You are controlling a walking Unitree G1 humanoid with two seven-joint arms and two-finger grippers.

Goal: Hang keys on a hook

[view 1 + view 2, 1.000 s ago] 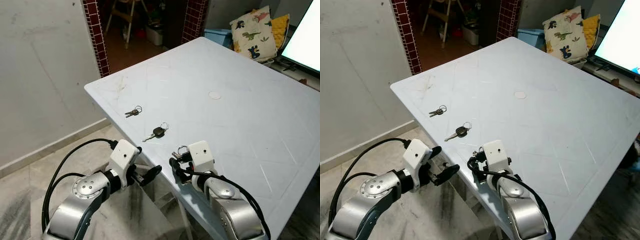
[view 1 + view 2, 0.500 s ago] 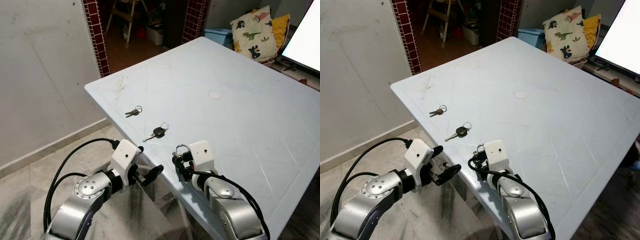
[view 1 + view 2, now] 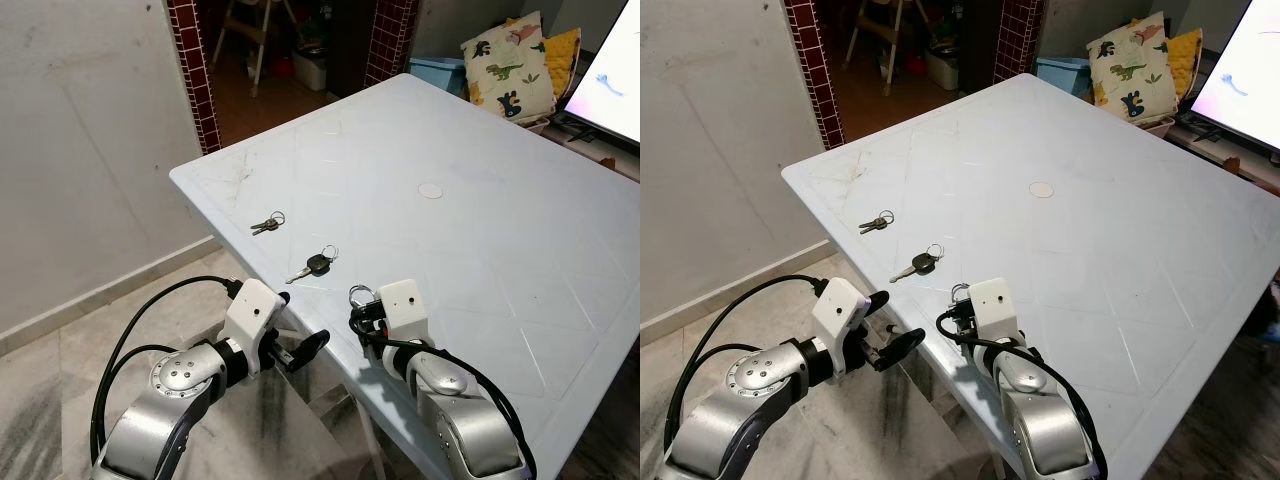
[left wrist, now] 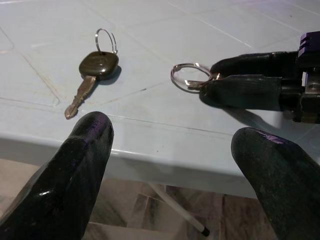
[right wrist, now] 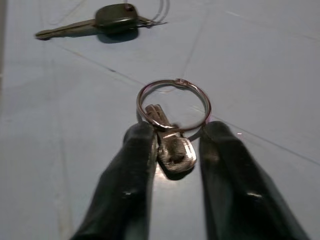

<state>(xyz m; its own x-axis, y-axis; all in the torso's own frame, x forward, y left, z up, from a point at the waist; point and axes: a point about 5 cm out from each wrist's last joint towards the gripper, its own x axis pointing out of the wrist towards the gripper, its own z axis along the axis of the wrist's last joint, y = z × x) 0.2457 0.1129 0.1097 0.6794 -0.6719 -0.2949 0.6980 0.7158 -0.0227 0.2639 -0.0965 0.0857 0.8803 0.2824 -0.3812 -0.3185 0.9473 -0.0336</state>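
My right gripper [image 3: 361, 310] is at the near edge of the white table [image 3: 480, 250], shut on a small silver key [image 5: 171, 149] whose ring [image 5: 173, 102] sticks out past the fingertips just above the tabletop. The same ring [image 4: 189, 77] appears in the left wrist view, ahead of the right fingers [image 4: 245, 90]. A black-headed key [image 3: 313, 265] lies on the table just beyond. Farther left lies a small pair of keys [image 3: 266, 223]. My left gripper [image 3: 305, 347] hangs open beside and below the table edge, holding nothing.
A small white disc [image 3: 429, 189] lies mid-table. Behind the table are patterned cushions [image 3: 505, 65], a blue box [image 3: 435, 72] and a bright screen [image 3: 610, 80]. A brick-framed doorway [image 3: 195, 70] opens at the back left, beside a plain wall. Marbled floor lies below the table.
My right gripper has shifted slightly with the key ring. The left gripper has shifted a little beside the table edge.
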